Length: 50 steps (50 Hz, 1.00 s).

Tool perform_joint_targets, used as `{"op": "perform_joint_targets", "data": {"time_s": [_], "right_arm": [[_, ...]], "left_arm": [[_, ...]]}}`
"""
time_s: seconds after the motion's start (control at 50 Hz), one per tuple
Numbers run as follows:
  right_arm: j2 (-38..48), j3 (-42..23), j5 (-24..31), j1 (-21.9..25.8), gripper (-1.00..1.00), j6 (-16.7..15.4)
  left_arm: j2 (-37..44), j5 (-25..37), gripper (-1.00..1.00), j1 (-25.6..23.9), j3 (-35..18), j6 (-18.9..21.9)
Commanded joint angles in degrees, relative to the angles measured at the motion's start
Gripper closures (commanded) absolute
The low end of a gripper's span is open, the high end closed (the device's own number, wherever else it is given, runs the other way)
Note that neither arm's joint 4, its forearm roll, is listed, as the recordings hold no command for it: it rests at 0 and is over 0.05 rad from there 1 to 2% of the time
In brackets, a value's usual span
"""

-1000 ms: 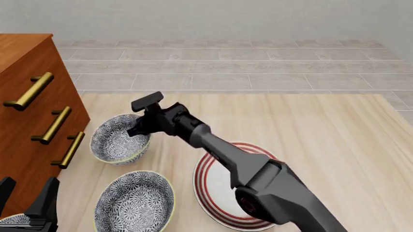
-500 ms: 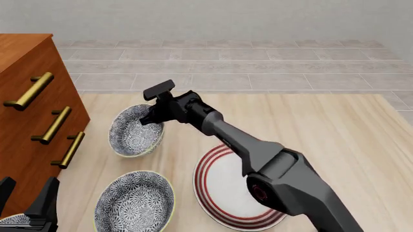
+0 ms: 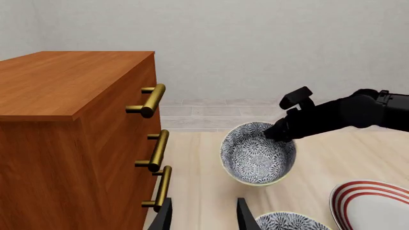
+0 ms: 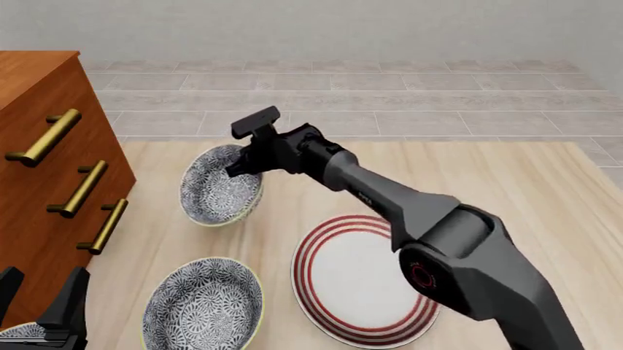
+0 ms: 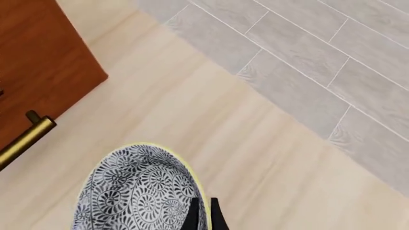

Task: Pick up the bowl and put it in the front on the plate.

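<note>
No readable txt, labels, brands or nos. anywhere.

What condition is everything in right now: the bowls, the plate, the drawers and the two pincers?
Held bowl: lifted, tilted on its side.
Near bowl: upright on the table, empty.
Plate: flat on the table, nothing on it.
Drawers: all closed.
Right pincer: shut on the held bowl's rim.
Left pincer: open, holding nothing.

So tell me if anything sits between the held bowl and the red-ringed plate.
Nothing visible does. The right gripper holds the bowl tilted, clear of the table, with only bare wood between it and the plate. The second bowl sits left of the plate, off that path.
</note>
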Motion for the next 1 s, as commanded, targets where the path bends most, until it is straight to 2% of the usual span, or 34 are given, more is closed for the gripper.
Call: {"op": "perform_joint_targets", "data": {"time_s": [0.02,0.64,1.0], "right_arm": [[-6.0,7.6,-3.2,-1.2,1.0,0.0],[-22.0,29.0,-10.4,-3.7,1.0,0.4],[-31.1,38.3,-11.6,-5.1,1.0,0.5]], "left_arm": [[0.0,0.0,-1.0,0.0,0.0,0.0],[0.0,0.0,-1.0,0.0,0.0,0.0],[0.0,0.0,-1.0,0.0,0.0,0.0]]}}
